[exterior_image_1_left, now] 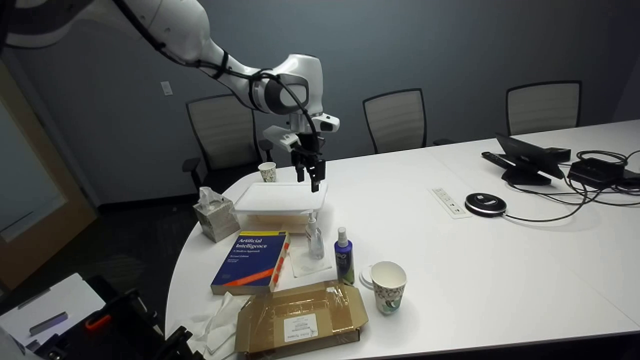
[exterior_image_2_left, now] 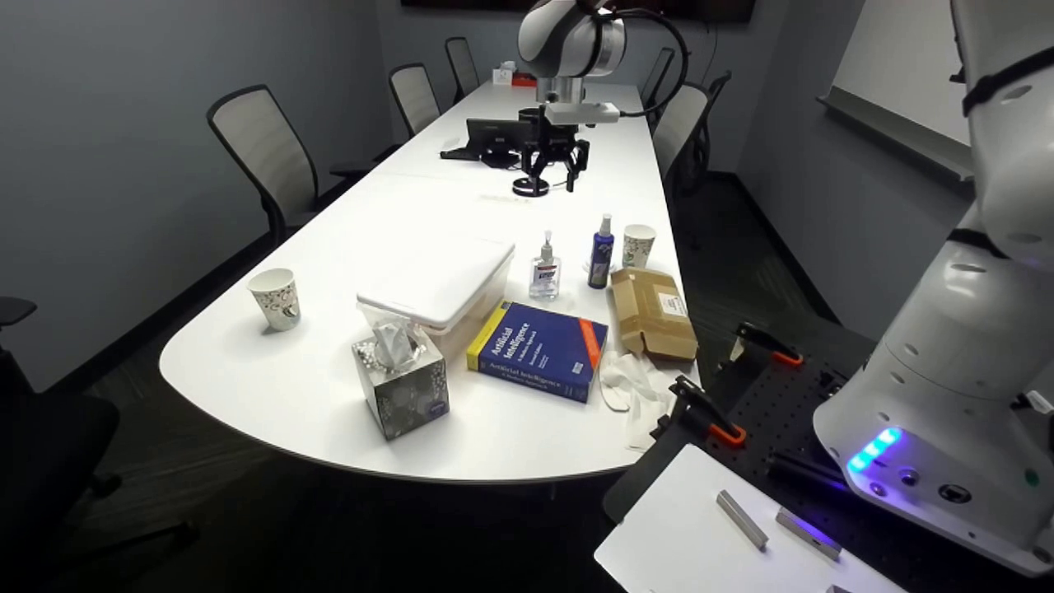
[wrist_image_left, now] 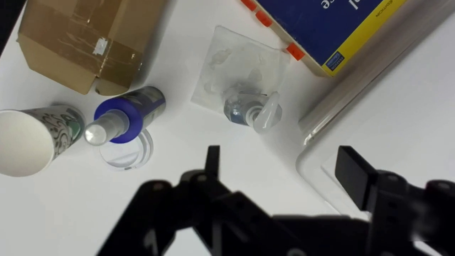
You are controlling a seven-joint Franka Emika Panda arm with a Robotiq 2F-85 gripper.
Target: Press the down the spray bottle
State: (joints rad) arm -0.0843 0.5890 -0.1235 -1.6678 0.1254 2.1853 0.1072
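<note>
One spray bottle (exterior_image_2_left: 544,277), apart, lower than gripper (wrist_image_left: 280,168)

in my wrist view i have bare table (wrist_image_left: 188,135) between the spray bottle (wrist_image_left: 249,111) and the clear pump bottle (wrist_image_left: 137,108) — a clear lane; opposite, a lidded bin (wrist_image_left: 391,128) and thick book (wrist_image_left: 314,32) stand in the way.

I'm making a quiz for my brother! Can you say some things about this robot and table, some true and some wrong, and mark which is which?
1. The gripper is open. True.
2. The clear pump bottle stands upright. True.
3. The gripper touches the clear pump bottle. False: it is up in the air, apart from it.
4. A tissue pokes out of the tissue box. True.
5. The tissue box sits on the book. False: it stands on the white table.
</note>
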